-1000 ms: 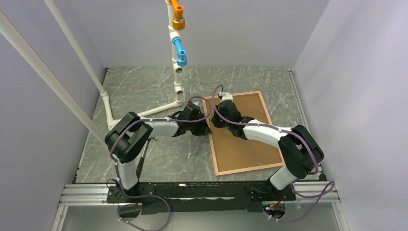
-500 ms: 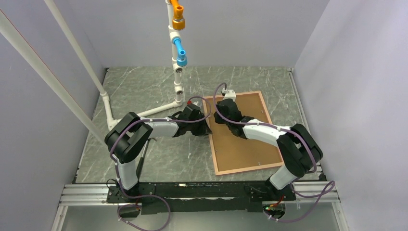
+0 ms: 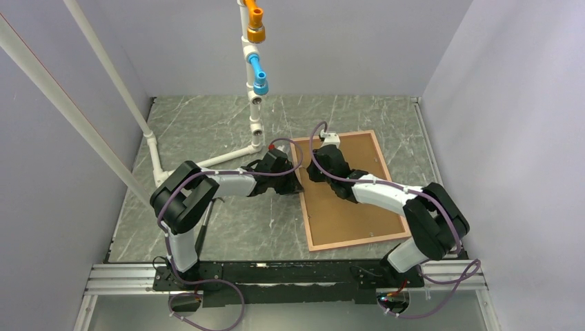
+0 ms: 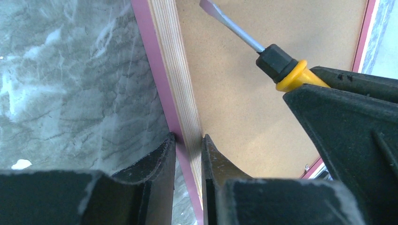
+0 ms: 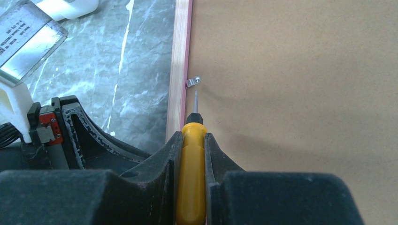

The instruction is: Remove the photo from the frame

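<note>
desk [image 3: 207, 124]: grey marble, carries the frame. Slick-looking, so if the left grip lets go I'd expect the frame to skate under a sideways push.
pipe rig [image 3: 255, 83]: white tubing with orange and blue fittings, behind the left arm and near the frame's far-left corner. Not in the tool's path, but it leaves little room to swing the left arm.
frame [image 3: 359, 242]: lies face down, pink-and-wood rim. Risk: prying force twists it out of the clamp.
board [image 3: 345, 214]: brown backing that fills the frame and covers everything under it. This is the thing in the way. Risk: a slipped blade gouges it, or punches through to the print.
photo: not visible. Judged to sit under the board, inside the frame.
left pincer [image 4: 188, 140]: narrow, clamped across the frame's left rim, one finger on each side. The bite is only on the rim's thin edge.
right pincer [image 5: 192, 136]: closed on the screwdriver handle.
screwdriver [image 5: 191, 178]: yellow handle, flat blade, points along the board toward the clip. Risk: it rotates in the grip under load.
clip [image 5: 192, 82]: small metal tab at the left rim, overlapping the board. Blade tip is just beside it; contact cannot be told. Risk: the tip skips off so small a target. Other clips seen along the rim.
</note>
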Controlling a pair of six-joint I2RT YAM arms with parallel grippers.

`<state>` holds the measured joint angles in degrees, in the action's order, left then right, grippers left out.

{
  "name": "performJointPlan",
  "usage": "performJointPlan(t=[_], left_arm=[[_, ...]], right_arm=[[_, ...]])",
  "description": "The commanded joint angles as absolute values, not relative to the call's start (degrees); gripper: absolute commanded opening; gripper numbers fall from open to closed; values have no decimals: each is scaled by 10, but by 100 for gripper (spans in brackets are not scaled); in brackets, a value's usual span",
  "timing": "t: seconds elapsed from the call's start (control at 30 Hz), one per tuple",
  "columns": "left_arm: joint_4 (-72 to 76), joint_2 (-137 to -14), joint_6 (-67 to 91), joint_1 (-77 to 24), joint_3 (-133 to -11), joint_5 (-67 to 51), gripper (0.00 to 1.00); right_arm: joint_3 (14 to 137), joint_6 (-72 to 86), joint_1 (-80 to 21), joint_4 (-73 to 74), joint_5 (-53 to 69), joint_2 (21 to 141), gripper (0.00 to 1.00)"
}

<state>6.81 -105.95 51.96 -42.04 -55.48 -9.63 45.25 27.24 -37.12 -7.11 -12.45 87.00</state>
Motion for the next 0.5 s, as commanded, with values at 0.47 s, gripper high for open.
performJointPlan(t=[0.47], left_arm=[[11, -1073, 506, -435, -544, -90, 0]], right_arm=[[453, 284, -377, -129, -105, 913, 0]])
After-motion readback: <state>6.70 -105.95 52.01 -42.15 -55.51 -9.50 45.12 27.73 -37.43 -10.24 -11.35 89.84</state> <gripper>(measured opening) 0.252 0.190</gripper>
